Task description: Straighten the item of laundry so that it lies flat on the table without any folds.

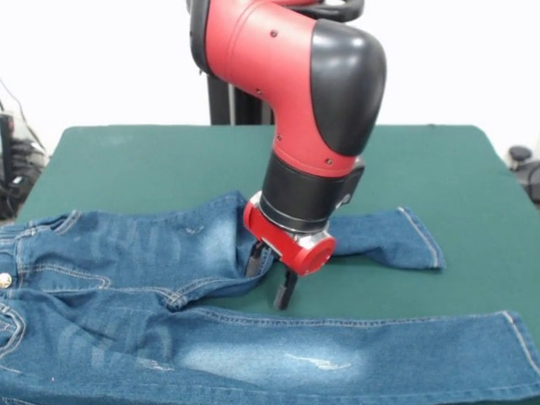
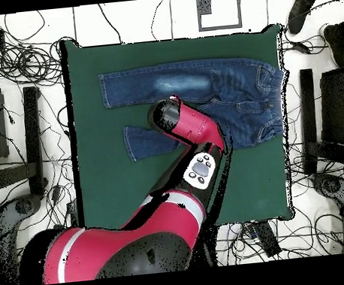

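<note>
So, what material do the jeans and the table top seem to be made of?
The jeans look like blue cotton denim: a woven matte surface, faded pale patches and pale beige stitching along the seams. The table appears covered with a dark green, felt-like cloth, matte and without shine; what lies under it cannot be seen. The gripper near the jeans has dark fingers, probably plastic or rubber, though that is uncertain.
</note>
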Robot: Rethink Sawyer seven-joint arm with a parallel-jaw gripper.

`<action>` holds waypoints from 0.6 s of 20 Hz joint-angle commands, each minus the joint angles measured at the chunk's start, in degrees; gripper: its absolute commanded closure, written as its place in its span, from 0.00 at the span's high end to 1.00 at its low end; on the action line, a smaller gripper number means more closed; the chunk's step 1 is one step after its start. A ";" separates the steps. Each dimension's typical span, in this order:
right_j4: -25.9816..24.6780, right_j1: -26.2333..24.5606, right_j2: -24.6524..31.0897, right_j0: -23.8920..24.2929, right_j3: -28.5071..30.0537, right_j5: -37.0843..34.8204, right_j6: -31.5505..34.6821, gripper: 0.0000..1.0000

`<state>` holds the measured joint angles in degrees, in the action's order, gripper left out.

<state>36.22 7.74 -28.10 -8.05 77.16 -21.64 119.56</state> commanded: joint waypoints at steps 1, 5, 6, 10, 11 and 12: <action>3.16 -0.35 5.34 -1.92 -2.02 2.31 15.52 1.00; 3.14 0.06 4.75 -2.22 -2.05 1.12 15.83 1.00; 3.16 0.26 4.50 -2.40 -1.95 0.67 16.07 1.00; 3.18 1.43 3.36 -3.49 -1.36 -1.95 17.25 1.00; 3.21 1.67 2.96 -3.95 -0.99 -2.37 17.74 1.00; 3.22 2.50 3.00 -4.27 -0.11 -3.00 17.95 1.00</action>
<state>36.21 7.85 -28.36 -8.61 77.06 -21.63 119.56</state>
